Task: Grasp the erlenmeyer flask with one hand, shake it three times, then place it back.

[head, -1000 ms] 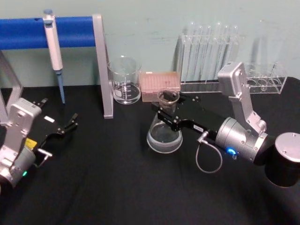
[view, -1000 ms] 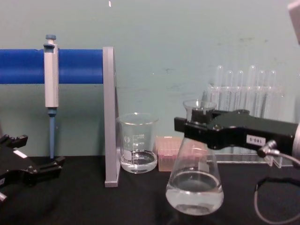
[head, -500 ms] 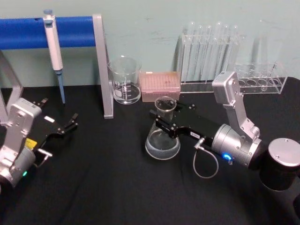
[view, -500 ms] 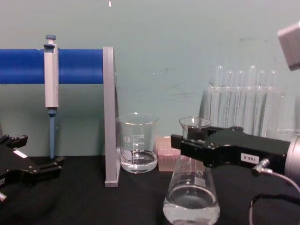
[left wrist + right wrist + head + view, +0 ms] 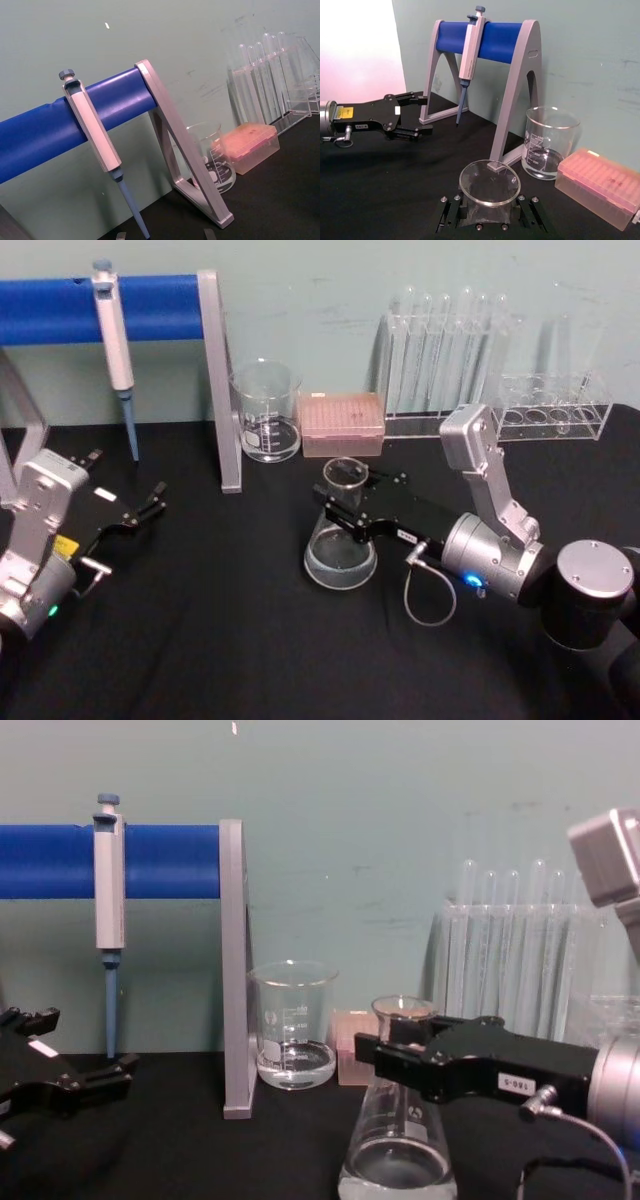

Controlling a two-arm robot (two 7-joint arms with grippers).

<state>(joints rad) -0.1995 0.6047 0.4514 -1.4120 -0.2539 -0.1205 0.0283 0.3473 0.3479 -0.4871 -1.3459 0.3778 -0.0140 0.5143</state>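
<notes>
The erlenmeyer flask (image 5: 340,545) is clear glass with a little liquid and stands upright at mid-table, low over the black cloth. My right gripper (image 5: 346,502) is shut on its neck just under the flared rim. From the chest, the black jaws (image 5: 400,1055) clamp the flask (image 5: 398,1160), whose base runs off the lower edge, so I cannot tell if it touches the table. The right wrist view looks down on the flask's rim (image 5: 490,182) between the fingers. My left gripper (image 5: 150,502) rests open at the far left, holding nothing.
A glass beaker (image 5: 266,412) and a pink tip box (image 5: 343,423) stand just behind the flask. A test tube rack (image 5: 480,350) lines the back right. A pipette (image 5: 113,330) hangs on a blue-barred stand (image 5: 222,390) at the back left.
My right gripper has lowered the flask toward the table and carried it slightly left and nearer to me. The left arm has not moved.
</notes>
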